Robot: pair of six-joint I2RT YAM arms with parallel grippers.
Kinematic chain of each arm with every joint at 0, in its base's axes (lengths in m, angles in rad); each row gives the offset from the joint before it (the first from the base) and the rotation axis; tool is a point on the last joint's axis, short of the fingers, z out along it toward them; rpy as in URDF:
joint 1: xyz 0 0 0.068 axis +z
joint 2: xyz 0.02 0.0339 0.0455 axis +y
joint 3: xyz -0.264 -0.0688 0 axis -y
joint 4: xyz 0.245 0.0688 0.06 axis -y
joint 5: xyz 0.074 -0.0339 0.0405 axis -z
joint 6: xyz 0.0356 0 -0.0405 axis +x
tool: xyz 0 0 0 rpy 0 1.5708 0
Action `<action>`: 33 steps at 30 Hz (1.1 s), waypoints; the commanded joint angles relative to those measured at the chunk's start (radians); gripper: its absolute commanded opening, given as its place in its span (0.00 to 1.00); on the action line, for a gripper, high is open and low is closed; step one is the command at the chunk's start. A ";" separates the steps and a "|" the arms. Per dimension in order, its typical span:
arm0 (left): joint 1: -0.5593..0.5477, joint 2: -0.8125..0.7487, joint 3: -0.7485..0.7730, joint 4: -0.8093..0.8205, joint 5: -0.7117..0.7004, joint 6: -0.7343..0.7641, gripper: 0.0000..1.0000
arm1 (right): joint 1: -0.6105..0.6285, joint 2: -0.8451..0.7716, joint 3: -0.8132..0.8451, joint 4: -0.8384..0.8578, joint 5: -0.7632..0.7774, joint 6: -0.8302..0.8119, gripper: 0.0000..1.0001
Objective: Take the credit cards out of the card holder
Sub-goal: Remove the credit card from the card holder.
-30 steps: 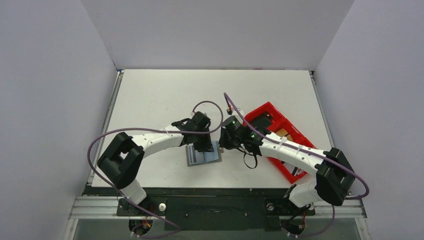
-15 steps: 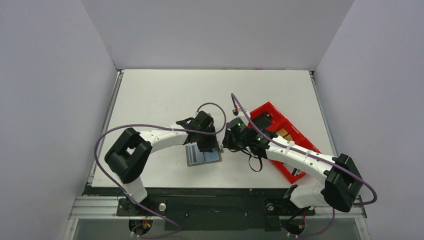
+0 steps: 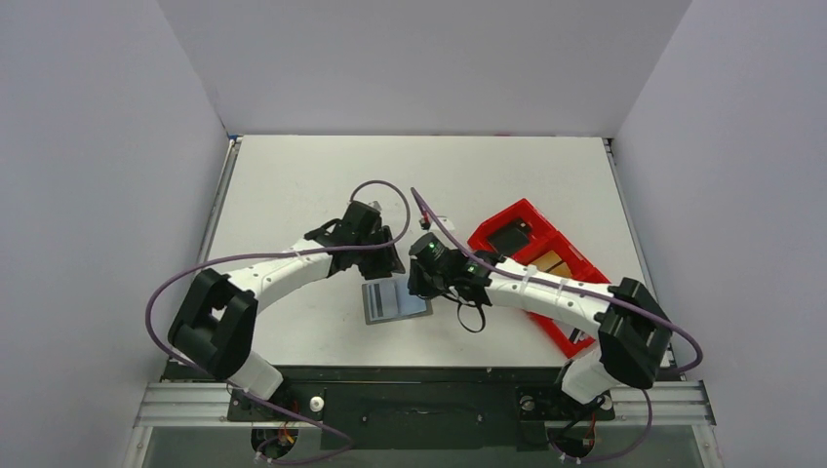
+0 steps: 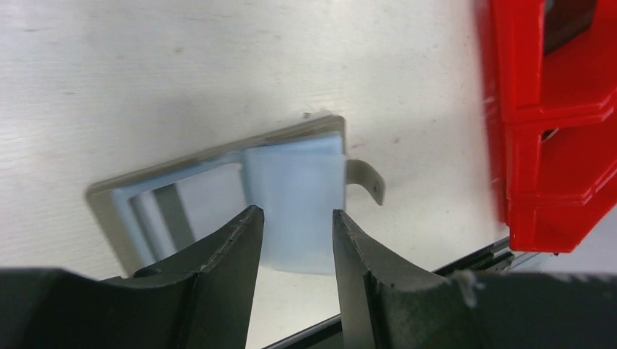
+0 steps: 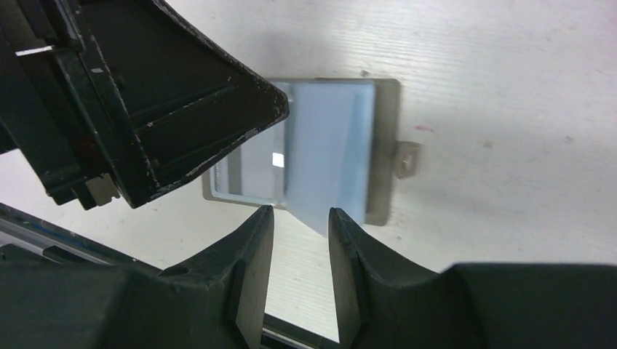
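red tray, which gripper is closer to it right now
Right. The right gripper hangs beside the card holder, just left of the red tray; the left gripper is farther left, past the right one.

Bright even light; soft shadows; wrist views motion-blurred.

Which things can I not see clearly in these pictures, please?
- Whether any card is left in the wallet: the left wrist view is blurred, the left jaws cover its pockets in the right wrist view, and it is too small in the top view.
- What the tray holds: the right arm lies over much of it in the top view, and the left wrist view's edge cuts it off.
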 commanded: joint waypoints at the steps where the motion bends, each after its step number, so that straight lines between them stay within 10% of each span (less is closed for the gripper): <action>1: 0.082 -0.078 -0.048 -0.023 0.006 0.048 0.37 | 0.041 0.093 0.113 0.041 -0.018 -0.011 0.31; 33: 0.132 0.008 -0.183 0.003 0.051 0.100 0.04 | -0.052 0.343 0.037 0.281 -0.271 0.004 0.30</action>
